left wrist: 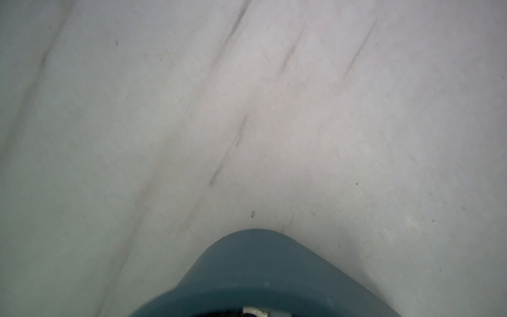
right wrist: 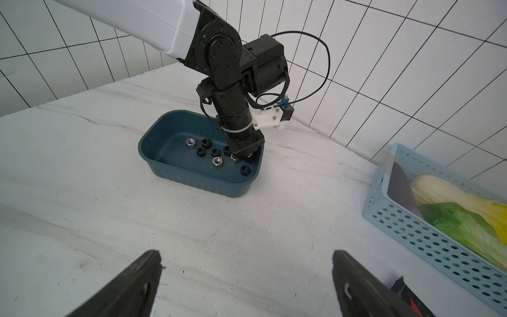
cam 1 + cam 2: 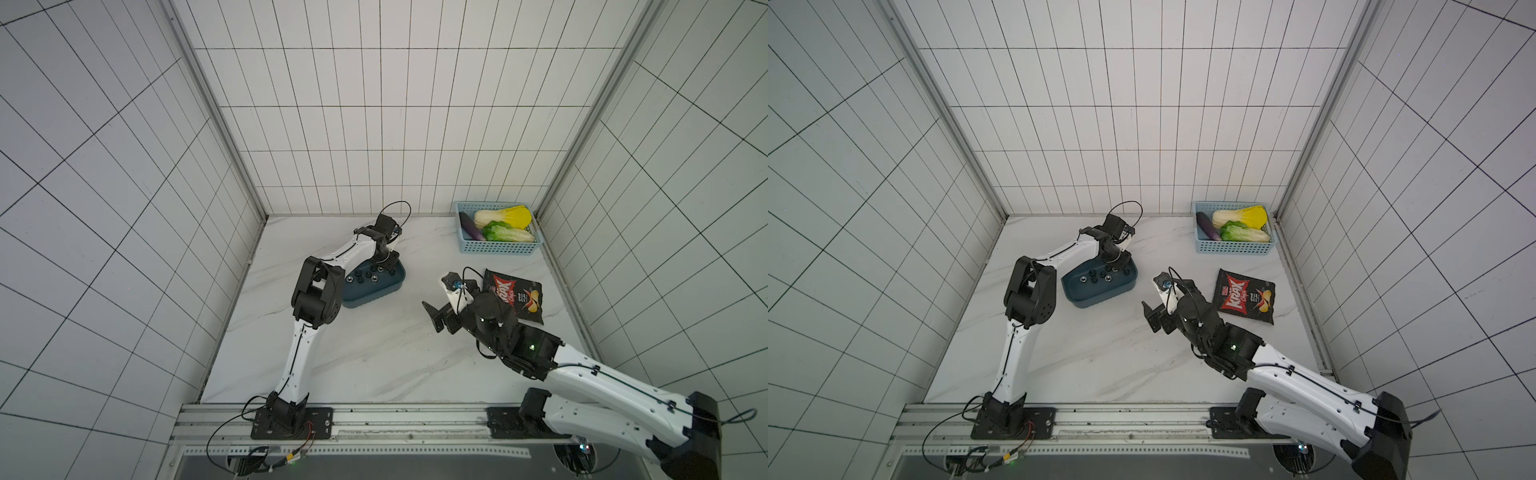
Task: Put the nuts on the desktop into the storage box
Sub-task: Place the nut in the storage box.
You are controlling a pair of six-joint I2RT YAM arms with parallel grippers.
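1. White marble-look desk (image 3: 374,365) with faint grey veins carries everything here.
2. Closest in, on the right side, the right claw (image 2: 247,255) hangs above the desk. Its two black fingers (image 2: 129,282) are spread wide with nothing between them.
3. Just right of that arm there's a black and red chip bag (image 3: 515,297) lying flat on the desk.
4. Further out, on the left half, sits the storage box (image 2: 192,181). It's dark teal, upright on the desk, and well apart from the bag.
5. The nuts (image 2: 217,162) are inside it, scattered over the box floor, several black and a couple shiny silver.
6. The left claw (image 2: 242,154) dips into the box's far-right end, jaws nearly together and, as far as I can make out, pinching a silver nut (image 2: 234,158) low over the box floor. The left wrist view is mostly blurry desk plus a rounded corner of the box.
7. Way back in the far right corner, by the tiled walls, is a light blue basket (image 3: 494,248). It holds a yellow-leaved cabbage (image 3: 505,216), a green cabbage (image 3: 507,232) and a purple eggplant (image 3: 470,227).
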